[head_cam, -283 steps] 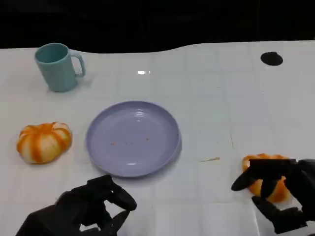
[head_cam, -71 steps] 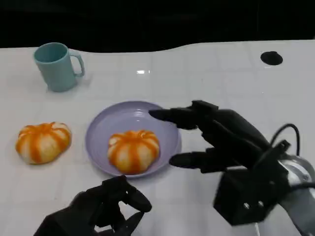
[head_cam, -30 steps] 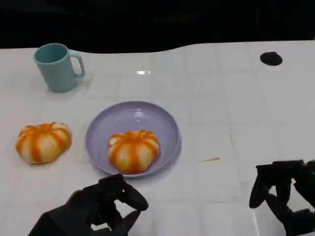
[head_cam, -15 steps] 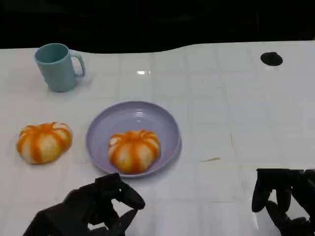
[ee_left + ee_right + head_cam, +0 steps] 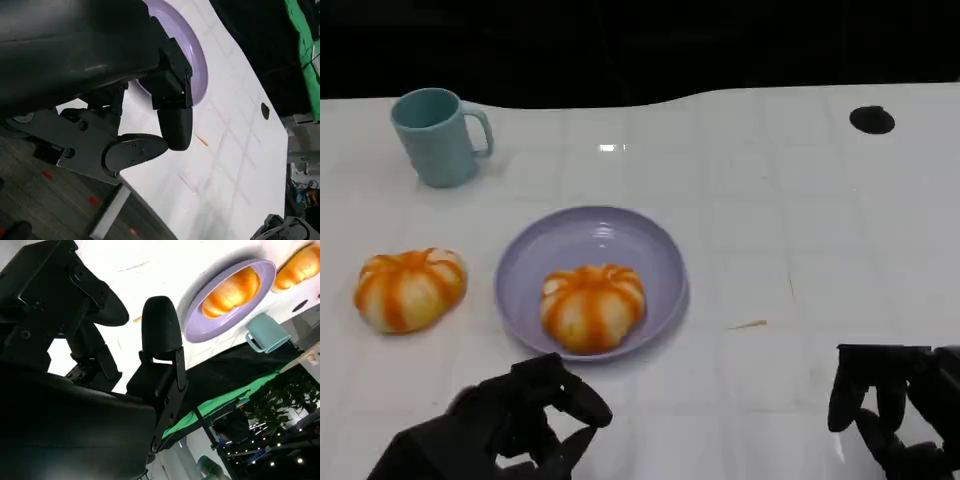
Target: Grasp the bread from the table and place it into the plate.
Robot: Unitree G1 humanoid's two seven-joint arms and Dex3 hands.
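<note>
One bread [image 5: 592, 306] now sits inside the plate [image 5: 650, 248], toward its near edge, where a few seconds ago that plate was bare and this bread lay on the table at the near right under your right hand. It has not shifted over the last second, so you can take the placing as done for that one. Your right hand [image 5: 895, 410] has pulled back from over the plate to the near right corner of the table, well apart from the bread; it holds nothing, and its fingers hang loosely curled with gaps between them. The right wrist view shows the same: the fingers [image 5: 160, 330] stand apart with nothing between them, and the plate and bread lie far beyond them. The second bread [image 5: 410, 289] rests on the table just left of the plate, in the same spot as before, untouched. Your left hand [image 5: 515, 420] waits at the near left, just short of the plate's near edge, fingers curled in on nothing, much as it has been throughout. If the task covers both breads, that left one looks like the next job, and your left hand is the nearer one. The cup [image 5: 438, 135] stands at the far left, unmoved.
</note>
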